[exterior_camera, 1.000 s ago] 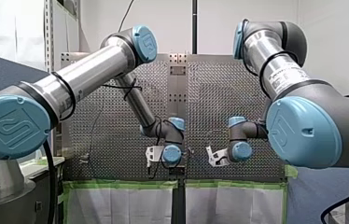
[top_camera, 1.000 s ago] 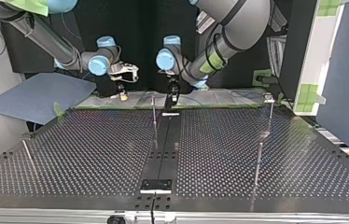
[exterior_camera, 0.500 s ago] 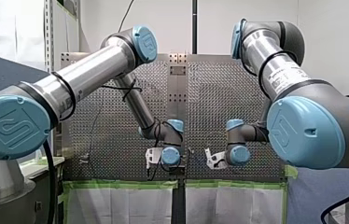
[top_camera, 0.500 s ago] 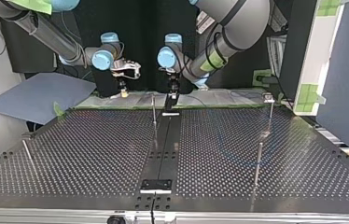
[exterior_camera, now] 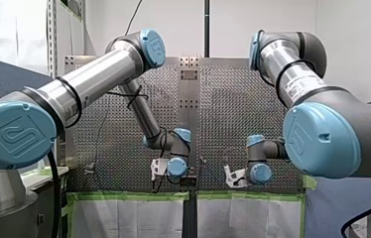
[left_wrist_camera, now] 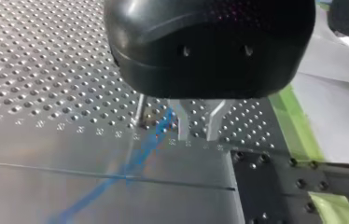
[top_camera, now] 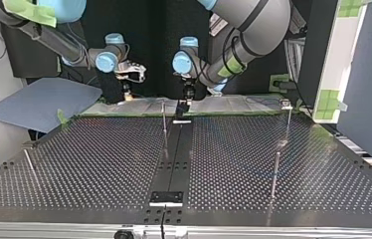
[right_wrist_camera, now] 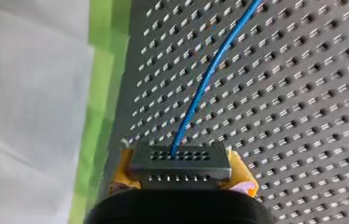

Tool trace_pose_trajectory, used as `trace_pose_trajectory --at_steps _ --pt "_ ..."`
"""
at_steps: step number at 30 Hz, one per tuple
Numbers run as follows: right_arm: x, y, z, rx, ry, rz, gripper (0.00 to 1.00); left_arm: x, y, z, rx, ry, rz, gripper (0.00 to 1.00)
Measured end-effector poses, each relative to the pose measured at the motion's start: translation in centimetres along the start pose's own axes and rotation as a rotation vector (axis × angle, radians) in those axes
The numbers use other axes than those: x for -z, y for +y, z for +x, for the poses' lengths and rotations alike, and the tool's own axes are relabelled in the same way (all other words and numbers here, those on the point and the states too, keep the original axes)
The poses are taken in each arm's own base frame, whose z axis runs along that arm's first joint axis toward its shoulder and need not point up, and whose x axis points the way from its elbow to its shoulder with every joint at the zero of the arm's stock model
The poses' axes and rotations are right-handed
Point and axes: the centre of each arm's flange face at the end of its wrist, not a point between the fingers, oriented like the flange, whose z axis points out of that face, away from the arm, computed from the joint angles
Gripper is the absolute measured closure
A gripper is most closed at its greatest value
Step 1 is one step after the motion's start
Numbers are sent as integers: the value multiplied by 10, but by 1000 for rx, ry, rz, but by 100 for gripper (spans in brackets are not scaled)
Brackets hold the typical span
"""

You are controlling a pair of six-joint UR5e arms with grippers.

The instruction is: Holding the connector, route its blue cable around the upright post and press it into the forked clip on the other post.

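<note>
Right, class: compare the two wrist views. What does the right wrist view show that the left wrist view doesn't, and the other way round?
Only the right wrist view: the connector clamped by my right gripper, yellow pads showing. Only the left wrist view: my left gripper, open and empty, with a thin post beside it. Both: the blue cable, the perforated table and green tape.
</note>
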Motion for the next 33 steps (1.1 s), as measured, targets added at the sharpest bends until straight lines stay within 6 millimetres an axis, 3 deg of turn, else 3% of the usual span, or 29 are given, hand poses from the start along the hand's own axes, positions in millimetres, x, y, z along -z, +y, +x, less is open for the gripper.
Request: trace_pose_trajectory --at_steps 4,9,20,33 --pt "-1 17 -11 23 -33 -3 100 3 -1 2 -28 12 2 82" --pt "1 16 -13 54 -49 11 100 8 -7 3 -53 16 14 82" --pt "6 -10 -10 115 -42 101 100 19 -23 5 -152 21 79 82" --pt "18 -40 -10 202 -63 188 100 31 -23 12 -192 66 91 80"
